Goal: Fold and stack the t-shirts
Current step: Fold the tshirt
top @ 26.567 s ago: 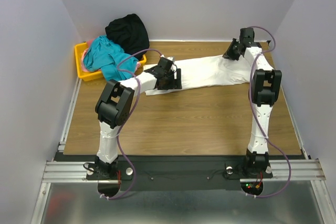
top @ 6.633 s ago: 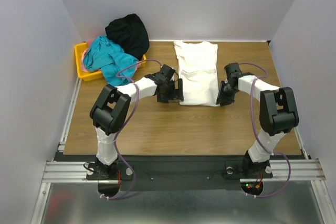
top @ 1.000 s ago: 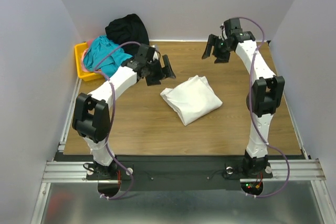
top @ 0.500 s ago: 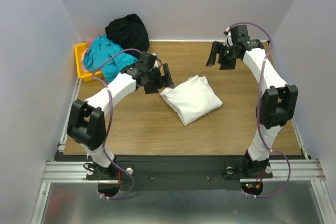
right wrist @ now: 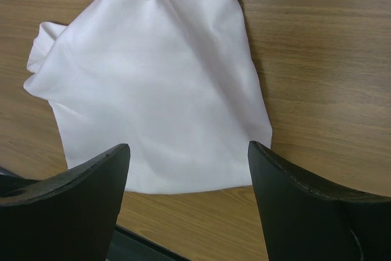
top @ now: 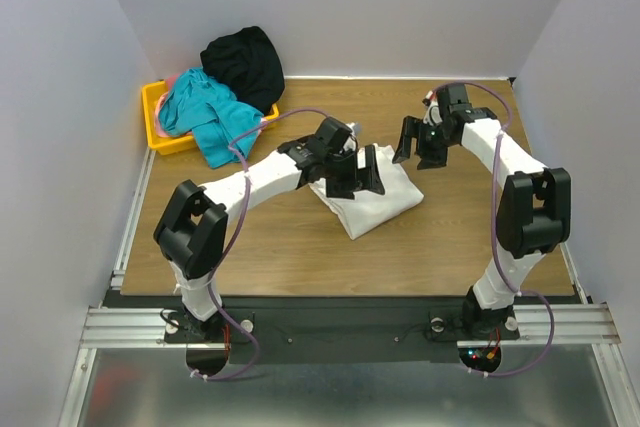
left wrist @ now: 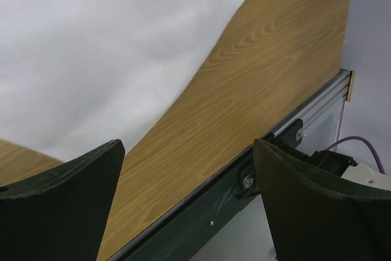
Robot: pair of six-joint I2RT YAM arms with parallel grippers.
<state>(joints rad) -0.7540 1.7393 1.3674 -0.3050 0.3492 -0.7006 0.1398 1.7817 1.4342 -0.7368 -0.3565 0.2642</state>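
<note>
A folded white t-shirt (top: 372, 202) lies skewed in the middle of the wooden table. My left gripper (top: 358, 175) hovers over the shirt's upper part, open and holding nothing. In the left wrist view the white t-shirt (left wrist: 104, 47) fills the upper left, beyond the open gripper (left wrist: 189, 203). My right gripper (top: 418, 147) hangs open just right of the shirt's far corner. The right wrist view looks down on the white t-shirt (right wrist: 153, 90), with the gripper (right wrist: 188, 194) empty above its near edge. More shirts are piled at the back left: a teal one (top: 205, 112) and a black one (top: 243, 62).
A yellow bin (top: 153, 119) at the back left holds the heap of shirts, with a bit of pink cloth (top: 177, 78) showing. The black shirt leans on the back wall. A metal rail (top: 350, 325) runs along the table's near edge, and walls close in on three sides.
My left gripper has swung right and nearer, from beside the bin to over the white shirt. My right gripper has come nearer, toward the shirt's right side. The shirt has not moved.
</note>
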